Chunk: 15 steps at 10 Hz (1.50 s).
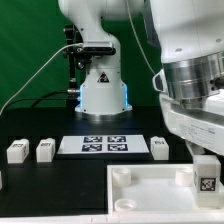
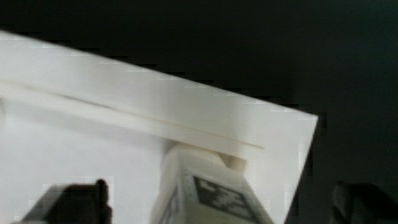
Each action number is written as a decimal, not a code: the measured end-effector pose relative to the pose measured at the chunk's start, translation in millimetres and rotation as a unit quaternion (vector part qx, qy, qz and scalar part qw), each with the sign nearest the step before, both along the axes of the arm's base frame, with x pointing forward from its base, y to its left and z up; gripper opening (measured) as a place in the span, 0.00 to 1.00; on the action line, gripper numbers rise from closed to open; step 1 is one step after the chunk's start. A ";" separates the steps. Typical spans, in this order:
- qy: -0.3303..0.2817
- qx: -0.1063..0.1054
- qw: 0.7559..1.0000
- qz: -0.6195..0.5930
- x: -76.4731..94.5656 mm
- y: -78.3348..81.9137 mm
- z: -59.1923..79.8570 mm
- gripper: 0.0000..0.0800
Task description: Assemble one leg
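A leg [image 1: 205,181], a small white block with a square marker on its face, stands upright at the near corner of the large white slab [image 1: 140,192] on the exterior view's right. My gripper [image 1: 204,166] hangs right over it. In the wrist view the leg [image 2: 217,178] rises between my two dark fingertips [image 2: 79,203], with a gap on each side, so the gripper [image 2: 217,208] is open around it. The slab [image 2: 107,130] fills most of the wrist view. Three more legs lie on the table: two [image 1: 16,151] [image 1: 44,150] at the exterior view's left and one [image 1: 159,148] beside the marker board.
The marker board [image 1: 105,145] lies flat at the table's middle in front of the robot base [image 1: 102,85]. The slab has raised corner sockets [image 1: 121,175]. Cables run behind the base at the exterior view's left.
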<state>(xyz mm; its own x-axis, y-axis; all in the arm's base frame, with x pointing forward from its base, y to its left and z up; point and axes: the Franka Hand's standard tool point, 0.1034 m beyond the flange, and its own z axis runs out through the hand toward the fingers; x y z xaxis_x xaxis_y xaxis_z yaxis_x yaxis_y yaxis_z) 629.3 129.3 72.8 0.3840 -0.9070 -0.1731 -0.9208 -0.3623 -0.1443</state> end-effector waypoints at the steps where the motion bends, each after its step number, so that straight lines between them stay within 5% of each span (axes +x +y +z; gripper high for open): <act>1: -0.012 -0.004 0.998 0.067 -0.2 -3.7 1.8 0.80; 6: -0.071 -0.034 0.930 0.360 0.2 -9.8 0.2 0.81; 8: -0.075 -0.074 0.860 0.500 5.4 -14.8 3.2 0.81; 9: -0.073 -0.069 0.878 0.468 5.4 -13.2 2.7 0.81; 12: -0.062 -0.066 0.910 0.405 5.3 -14.2 2.4 0.37; 15: -0.040 -0.060 0.958 0.279 5.3 -16.3 2.1 0.37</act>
